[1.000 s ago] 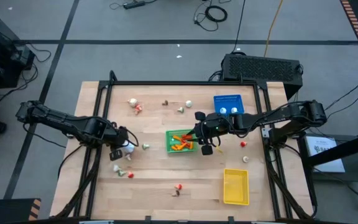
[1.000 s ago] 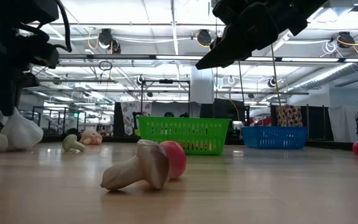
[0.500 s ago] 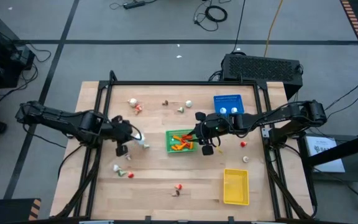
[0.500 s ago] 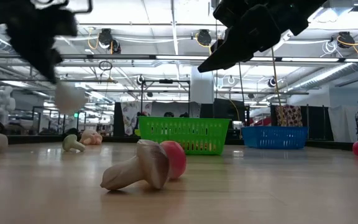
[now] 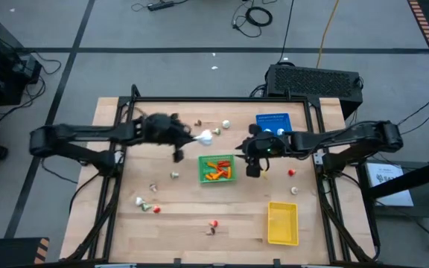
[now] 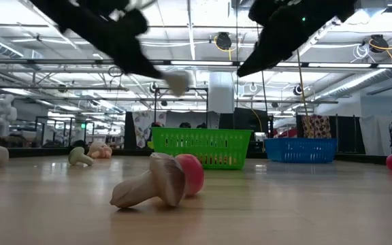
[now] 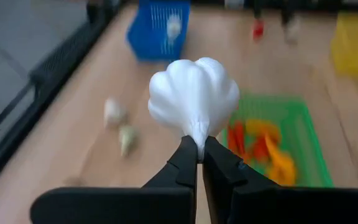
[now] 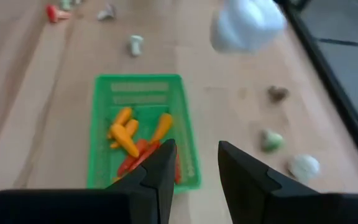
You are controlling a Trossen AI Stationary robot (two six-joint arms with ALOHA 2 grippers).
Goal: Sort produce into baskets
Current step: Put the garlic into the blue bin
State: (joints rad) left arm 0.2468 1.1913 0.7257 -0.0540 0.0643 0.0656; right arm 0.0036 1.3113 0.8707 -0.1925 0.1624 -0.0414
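My left gripper (image 5: 194, 136) is shut on a white garlic bulb (image 5: 206, 137), held in the air over the table's far middle, left of the blue basket (image 5: 272, 119); the bulb also shows in the low view (image 6: 177, 82). My right gripper (image 5: 252, 168) is open and empty, just right of the green basket (image 5: 202, 170), which holds orange and red pieces (image 8: 132, 138). The yellow basket (image 5: 282, 223) stands at the near right. The blue basket holds two white pieces (image 5: 274, 132). My left gripper pinches the garlic bulb's narrow stem end (image 7: 198, 138) between its two fingertips (image 7: 186, 155). The round bulb (image 7: 194, 94) sticks out beyond the fingertips. The bulb is lifted clear of the table.
Loose pieces lie about the table: at the far left (image 5: 162, 125), at the far middle (image 5: 220, 127), right of the green basket (image 5: 292, 173), near the front (image 5: 213, 225) and at the near left (image 5: 144, 202). A mushroom and a red piece (image 6: 158, 180) lie close in the low view.
My left gripper has lifted the garlic bulb off the table's left part and carried it up, toward the far edge and the right, toward the blue basket. My right gripper has shifted slightly toward the right, still open.
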